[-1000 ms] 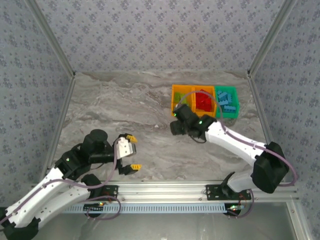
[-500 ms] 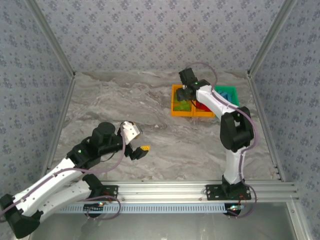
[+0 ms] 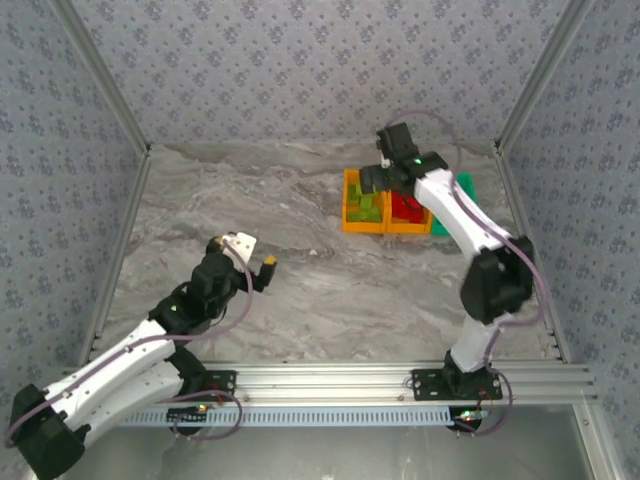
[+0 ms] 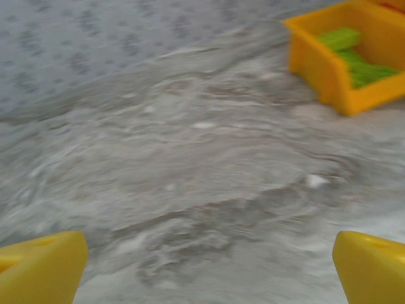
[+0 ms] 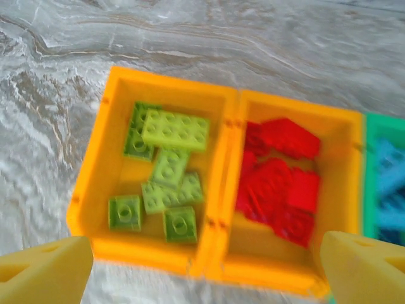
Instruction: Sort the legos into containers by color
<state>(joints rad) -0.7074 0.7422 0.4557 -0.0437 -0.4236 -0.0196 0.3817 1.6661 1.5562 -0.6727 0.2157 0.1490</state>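
Observation:
Three bins stand side by side at the back right. The left orange bin holds several lime green bricks. The middle orange bin holds red bricks. The green bin at the right edge holds light blue bricks. My right gripper hovers open above the two orange bins, with nothing between its yellow fingertips. From above, the right gripper covers the bins' back edge. My left gripper is open and empty, high over bare table, far left of the orange bin.
The marble tabletop is bounded by patterned walls on three sides. Metal posts stand at the back corners. An aluminium rail runs along the near edge. My right arm reaches over the green bin.
The right gripper swung from the table in front of the bins to above them. The left gripper moved forward and to the left across the bare table.

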